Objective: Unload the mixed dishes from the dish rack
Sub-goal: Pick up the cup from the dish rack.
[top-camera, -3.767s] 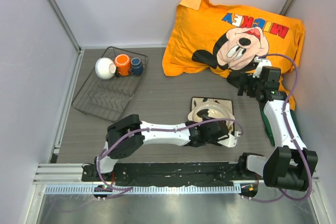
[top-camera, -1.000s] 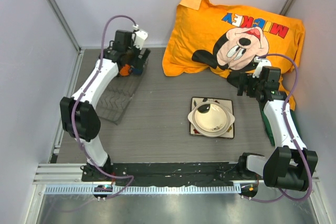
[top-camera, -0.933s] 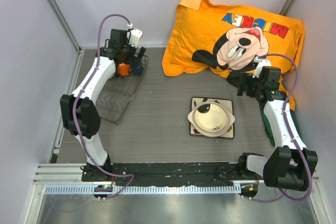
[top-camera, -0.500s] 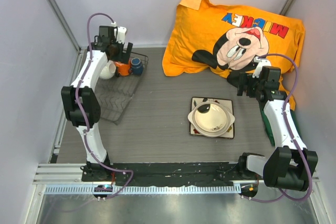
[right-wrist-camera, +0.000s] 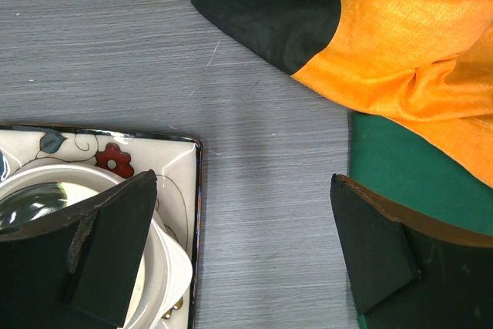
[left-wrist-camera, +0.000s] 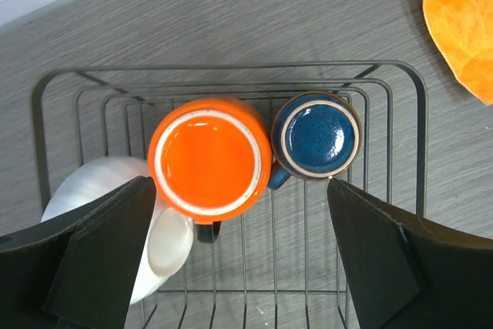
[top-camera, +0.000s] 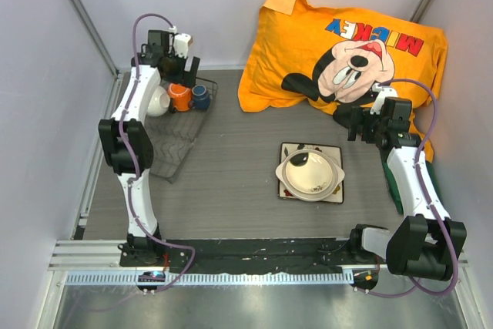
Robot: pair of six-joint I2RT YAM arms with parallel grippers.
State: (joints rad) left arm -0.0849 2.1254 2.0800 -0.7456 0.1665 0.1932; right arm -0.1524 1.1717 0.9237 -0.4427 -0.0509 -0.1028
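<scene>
Glossy glazed orange mug; dark wire rack; matt woodgrain table.

The right gripper has its dark fingers spread wide at the lower corners, over the grey table. At lower left a cream bowl sits on the flowered square plate. An orange cloth with a black patch fills the upper right, overlapping a green sheet.
</scene>
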